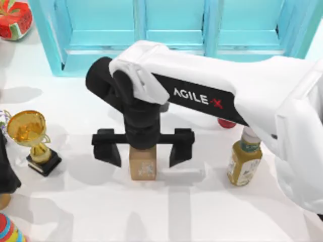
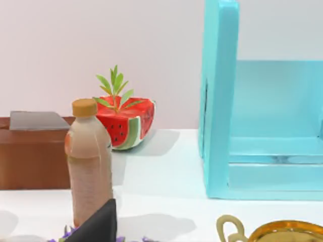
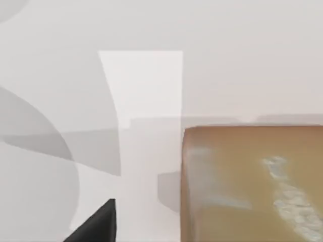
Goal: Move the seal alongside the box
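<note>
The seal (image 1: 143, 165) is a small tan-brown upright block with a white pattern, standing at the table's middle front. My right gripper (image 1: 144, 151) hangs straight above it, open, with one black finger (image 1: 108, 149) on each side of the block and neither touching it. Close up in the right wrist view, the seal (image 3: 252, 186) sits beside one fingertip (image 3: 96, 224). The box (image 2: 30, 151) is brown with a lighter grey top, partly seen behind a bottle in the left wrist view. My left arm (image 1: 6, 171) is parked at the table's left edge.
A gold trophy (image 1: 30, 136) stands left of the seal and a yellow-green bottle (image 1: 245, 160) to its right. A turquoise shelf unit (image 1: 171, 30) lines the back. A watermelon planter (image 1: 14, 19) sits at the back left, and a tan-capped bottle (image 2: 88, 161) stands near the left arm.
</note>
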You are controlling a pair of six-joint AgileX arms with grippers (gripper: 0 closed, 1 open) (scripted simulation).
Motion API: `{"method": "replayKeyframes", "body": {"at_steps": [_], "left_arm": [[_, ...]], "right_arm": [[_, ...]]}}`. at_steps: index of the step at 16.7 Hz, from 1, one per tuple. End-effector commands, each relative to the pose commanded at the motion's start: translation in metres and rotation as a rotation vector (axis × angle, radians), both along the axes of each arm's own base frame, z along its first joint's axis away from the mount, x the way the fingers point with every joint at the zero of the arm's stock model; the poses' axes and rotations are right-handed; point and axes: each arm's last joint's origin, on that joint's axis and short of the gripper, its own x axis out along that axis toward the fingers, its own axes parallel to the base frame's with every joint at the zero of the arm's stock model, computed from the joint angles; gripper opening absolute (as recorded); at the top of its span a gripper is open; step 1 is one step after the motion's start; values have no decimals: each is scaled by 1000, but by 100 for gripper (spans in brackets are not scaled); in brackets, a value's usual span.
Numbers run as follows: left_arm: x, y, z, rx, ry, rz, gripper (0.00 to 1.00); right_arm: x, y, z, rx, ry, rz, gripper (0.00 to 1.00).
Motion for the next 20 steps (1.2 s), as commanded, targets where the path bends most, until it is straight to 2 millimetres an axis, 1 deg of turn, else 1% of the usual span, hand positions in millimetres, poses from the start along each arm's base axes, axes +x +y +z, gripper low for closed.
{"method": "replayKeyframes", "body": {"at_steps": [3,16,17,20], "left_arm": [[0,0,0,0,0,0,100],[0,0,0,0,0,0,100],[0,0,0,0,0,0,100],[0,0,0,0,0,0,100]], "right_arm": [[0,0,0,0,0,0,100],[0,0,0,0,0,0,2],[0,0,0,0,0,0,0],[0,0,0,0,0,0,0]]}}
